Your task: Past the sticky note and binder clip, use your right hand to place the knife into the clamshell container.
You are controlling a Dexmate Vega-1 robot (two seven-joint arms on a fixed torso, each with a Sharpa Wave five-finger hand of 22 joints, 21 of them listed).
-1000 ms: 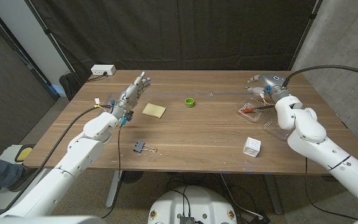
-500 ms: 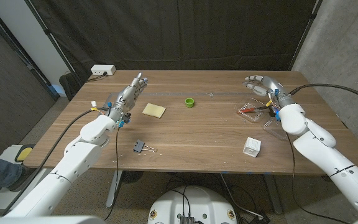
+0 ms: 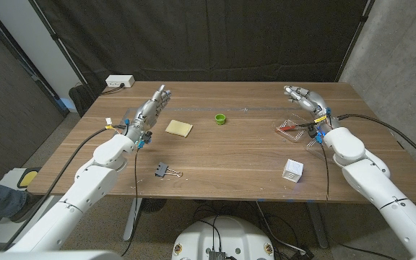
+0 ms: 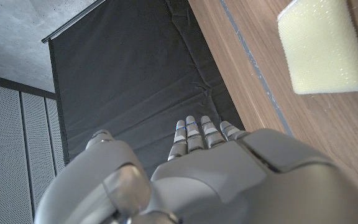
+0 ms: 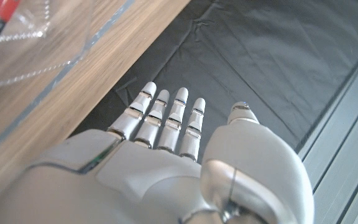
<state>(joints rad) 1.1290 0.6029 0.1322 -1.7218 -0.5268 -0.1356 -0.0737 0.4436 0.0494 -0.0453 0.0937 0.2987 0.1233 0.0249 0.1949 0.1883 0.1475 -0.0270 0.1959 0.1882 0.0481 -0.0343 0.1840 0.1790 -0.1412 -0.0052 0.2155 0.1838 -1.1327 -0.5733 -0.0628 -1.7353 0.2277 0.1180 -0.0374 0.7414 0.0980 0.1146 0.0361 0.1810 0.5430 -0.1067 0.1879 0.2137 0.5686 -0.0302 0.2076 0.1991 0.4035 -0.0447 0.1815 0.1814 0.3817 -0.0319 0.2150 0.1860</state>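
Withdrawn from the clamshell container (image 3: 297,128), the right hand (image 3: 303,97) hovers beyond it, fingers apart and empty. The red-handled knife (image 3: 292,128) lies inside. The left hand (image 3: 152,108) is spread open, holding nothing.

My head camera looks down over the whole desk (image 3: 237,155); both wrist cameras sit close behind their hands, sharing the desk's far edge.

Red-handled knife (image 3: 292,128) — inside open clear clamshell container (image 3: 295,128)

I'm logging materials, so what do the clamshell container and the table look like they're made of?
Clamshell container: looks like thin clear plastic, glossy; the wood shows through it and its edges catch light. Table: brown wood or wood-look laminate with a matte finish and visible grain; which one can't be told.
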